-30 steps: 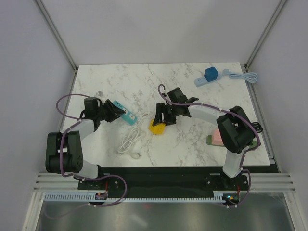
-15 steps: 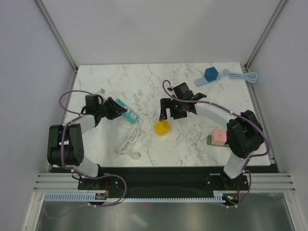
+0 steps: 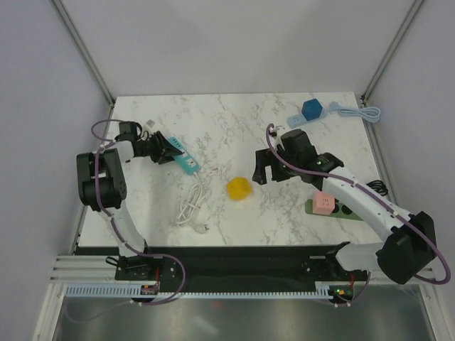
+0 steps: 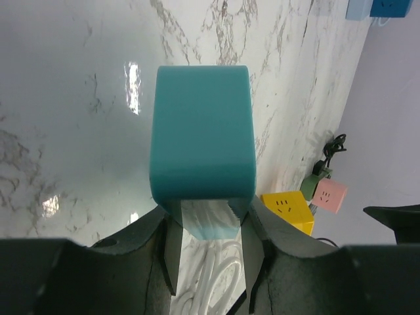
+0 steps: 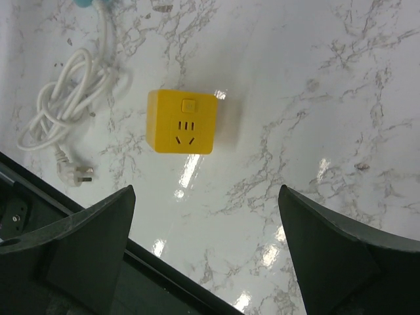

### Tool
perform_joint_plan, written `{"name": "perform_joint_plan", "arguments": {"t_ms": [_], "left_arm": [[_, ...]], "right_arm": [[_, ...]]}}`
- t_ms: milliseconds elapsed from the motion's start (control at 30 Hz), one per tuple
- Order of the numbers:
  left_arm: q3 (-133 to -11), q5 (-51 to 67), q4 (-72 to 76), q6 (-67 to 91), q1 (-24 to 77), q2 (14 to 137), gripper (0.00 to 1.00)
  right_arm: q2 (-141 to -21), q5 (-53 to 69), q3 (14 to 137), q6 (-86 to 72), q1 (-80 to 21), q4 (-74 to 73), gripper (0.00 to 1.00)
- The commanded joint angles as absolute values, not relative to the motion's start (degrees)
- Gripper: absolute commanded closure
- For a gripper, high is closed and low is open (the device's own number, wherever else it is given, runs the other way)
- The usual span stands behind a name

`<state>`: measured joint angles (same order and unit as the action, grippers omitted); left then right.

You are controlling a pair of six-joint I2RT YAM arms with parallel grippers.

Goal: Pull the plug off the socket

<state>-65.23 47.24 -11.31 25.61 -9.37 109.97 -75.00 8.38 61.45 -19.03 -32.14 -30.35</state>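
Left gripper: we see its fingers closed on the two long sides of the teal power strip, around the strip's middle.
Teal power strip: it is at the far left of the table and points to the right and a little to the near side. We cannot tell whether it rests on the marble or is lifted.
Right gripper: its jaws stand wide apart and hold nothing. It hangs over the middle of the table.
Yellow cube plug: it lies alone on the marble, just left and near of the right gripper. It touches neither gripper and is well apart from the teal power strip. Its face with the slots looks up.
White cable: a loose coil between the teal power strip and the near edge, left of the yellow cube plug.
Pink cube: it sits on a green strip at the near right.
Blue cube: it sits on a light blue strip at the far right.
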Motion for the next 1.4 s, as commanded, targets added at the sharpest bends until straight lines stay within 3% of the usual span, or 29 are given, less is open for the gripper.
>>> {"name": "perform_joint_plan", "arguments": {"t_ms": [0,167,200,367,400,467,500,633,733,800,967,1367], "left_arm": [[-70.56,43.33,-19.50,14.16,-10.11,115.30,0.88],[-78.30,33.35,-27.67,10.99,-10.81,117.60,0.59],[-79.18,31.31,-28.82,10.90,-10.90,117.08,0.48],[-84.11,18.92,-33.92,10.71,-11.25,113.39,0.30],[-84.37,18.20,-35.06,11.42,-11.25,112.42,0.15],[-83.41,16.54,-35.59,14.13,-10.99,108.82,0.10],[-82.63,15.83,-35.68,15.11,-10.90,107.16,0.00],[-74.37,15.02,-32.09,18.89,-7.05,96.44,0.00],[-68.84,20.81,-26.73,21.35,-1.17,89.75,0.03],[-68.03,25.56,-26.11,22.23,2.44,88.60,0.10],[-63.64,33.91,-19.88,24.25,8.35,85.52,0.18],[-54.76,32.17,-13.53,25.66,13.27,72.60,0.18]], "right_arm": [[-72.16,8.61,58.81,-17.49,-31.99,-32.26,0.02],[-69.27,11.07,56.25,-18.63,-32.08,-32.61,0.02],[-68.91,11.16,55.55,-18.98,-32.08,-33.22,0.02],[-67.94,9.50,54.23,-19.07,-32.08,-34.98,0.02],[-68.20,9.14,54.49,-18.99,-32.08,-35.59,0.02],[-68.64,8.44,54.84,-19.60,-32.08,-35.25,0.02],[-68.90,8.52,54.84,-19.95,-32.08,-34.81,0.02],[-71.01,12.64,54.49,-22.50,-32.17,-30.07,0.02],[-74.52,16.00,54.58,-24.43,-33.74,-24.79,0.03],[-79.09,12.77,57.11,-26.01,-36.55,-24.26,0.04],[-87.61,5.01,60.21,-30.58,-43.76,-21.72,0.07],[-96.33,-1.41,64.16,-32.17,-42.28,-21.44,0.11]]}}
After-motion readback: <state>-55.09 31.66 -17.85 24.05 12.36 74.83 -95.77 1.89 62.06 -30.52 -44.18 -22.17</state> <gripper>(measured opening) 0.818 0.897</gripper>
